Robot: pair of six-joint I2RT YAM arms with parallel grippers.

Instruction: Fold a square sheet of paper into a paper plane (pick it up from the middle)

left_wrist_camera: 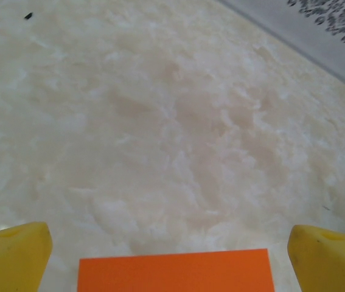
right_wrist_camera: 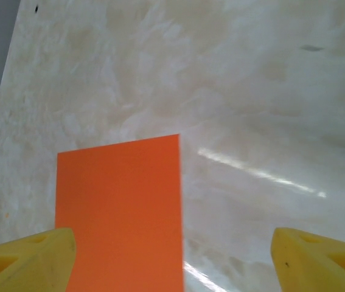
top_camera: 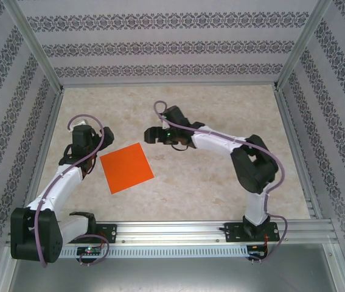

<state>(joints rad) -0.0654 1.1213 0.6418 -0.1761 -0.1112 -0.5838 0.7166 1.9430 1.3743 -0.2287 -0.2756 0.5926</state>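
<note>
- Along the near edge, both arms stand bolted to a metal rail [top_camera: 190,230]. The left arm [top_camera: 53,188] rises from its base and leans forward, its wrist bent down over the pale marbled surface [top_camera: 221,109].
- The left jaws are spread wide and hold nothing. Their yellow fingertips [left_wrist_camera: 14,255] sit in the bottom corners of the wrist view, with one edge of the orange sheet between them on the surface below.
- The square sheet of paper [top_camera: 126,167] lies flat and turned corner-on between the two arms, just beside the left wrist and well apart from the right arm's base.
- The right arm [top_camera: 254,167] climbs from its base, folds at the elbow and stretches left across the surface. Its wrist sits near the sheet's far corner without touching it.
- The right jaws are also wide apart and empty. In the wrist view, one of the yellow fingertips [right_wrist_camera: 26,258] overlaps the sheet's lower part while the other hangs over bare surface.
- From above, the left wrist housing hides that arm's fingertips, and their height over the surface cannot be judged.
- Both wrist views cut the sheet off at the bottom edge.
- Patterned walls [top_camera: 160,42] close the scene at the back.
</note>
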